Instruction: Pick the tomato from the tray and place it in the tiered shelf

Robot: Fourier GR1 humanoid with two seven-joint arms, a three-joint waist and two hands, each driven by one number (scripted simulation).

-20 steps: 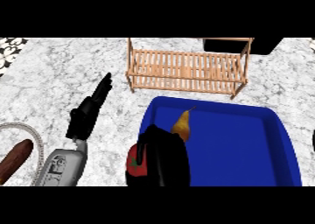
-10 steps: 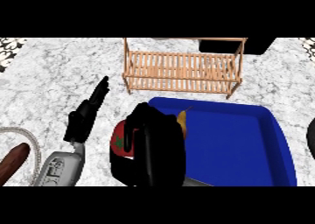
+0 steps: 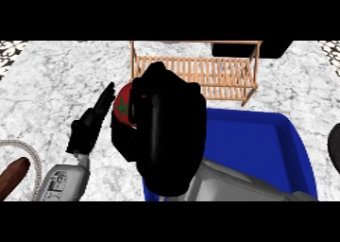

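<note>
My right hand [image 3: 165, 127] is raised high over the left end of the blue tray [image 3: 270, 142], and its fingers are curled round the red tomato [image 3: 123, 106]. Only the tomato's left side and green stem show past the fingers. The wooden tiered shelf [image 3: 200, 71] stands on the counter just beyond the hand, behind the tray. At the left my left hand [image 3: 91, 124] rests open over the marble, fingers straight and pointing away from me. The right hand hides much of the tray's left part.
A brown elongated object [image 3: 9, 178] lies at the lower left beside a curved grey rim [image 3: 23, 149]. A black round thing [image 3: 339, 142] shows at the right edge. A dark box [image 3: 232, 48] stands behind the shelf.
My right hand has risen from the tray with the tomato and moved up and left toward the shelf, now hiding the orange item seen in the tray. The left hand has barely moved.
</note>
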